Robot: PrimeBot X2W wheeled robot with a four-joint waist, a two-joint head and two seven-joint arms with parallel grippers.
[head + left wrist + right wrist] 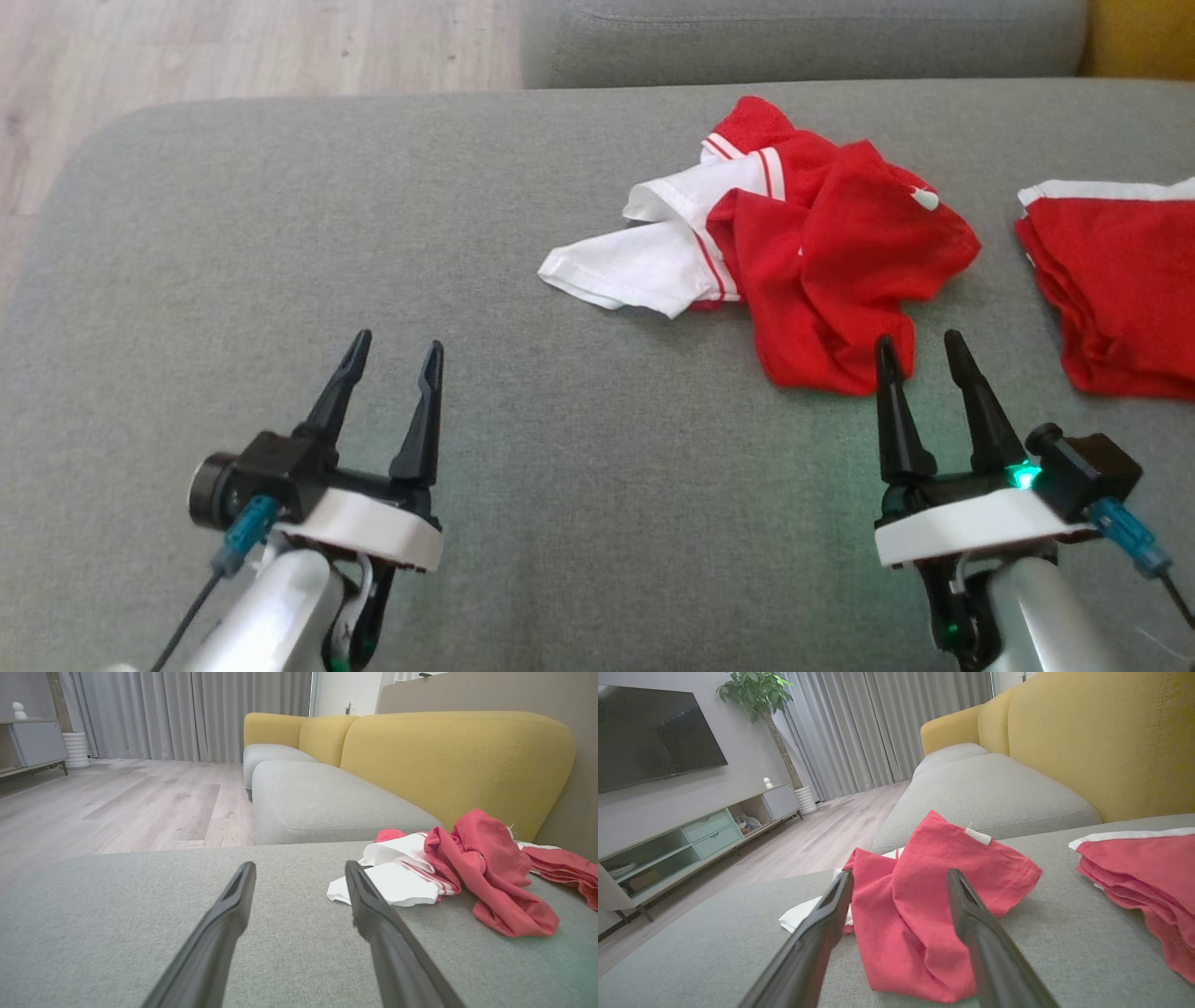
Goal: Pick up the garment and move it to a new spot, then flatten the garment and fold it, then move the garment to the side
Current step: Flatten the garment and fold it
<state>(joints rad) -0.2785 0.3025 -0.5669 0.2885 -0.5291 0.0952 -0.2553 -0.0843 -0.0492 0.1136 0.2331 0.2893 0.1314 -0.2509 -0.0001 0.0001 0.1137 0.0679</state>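
Note:
A crumpled red and white garment (803, 252) lies in a heap on the grey sofa seat (467, 280), right of centre. It also appears in the left wrist view (467, 872) and the right wrist view (924, 905). My right gripper (924, 350) is open, its tips just short of the garment's near red edge, nothing between the fingers. My left gripper (397, 350) is open over bare cushion, well to the left of the garment and holding nothing.
A second red garment with white trim (1120, 289) lies folded at the right edge of the seat. Yellow backrest (444, 760) runs behind the cushions. Another grey cushion (803, 37) lies beyond. The seat's left edge drops to wooden floor (187, 56).

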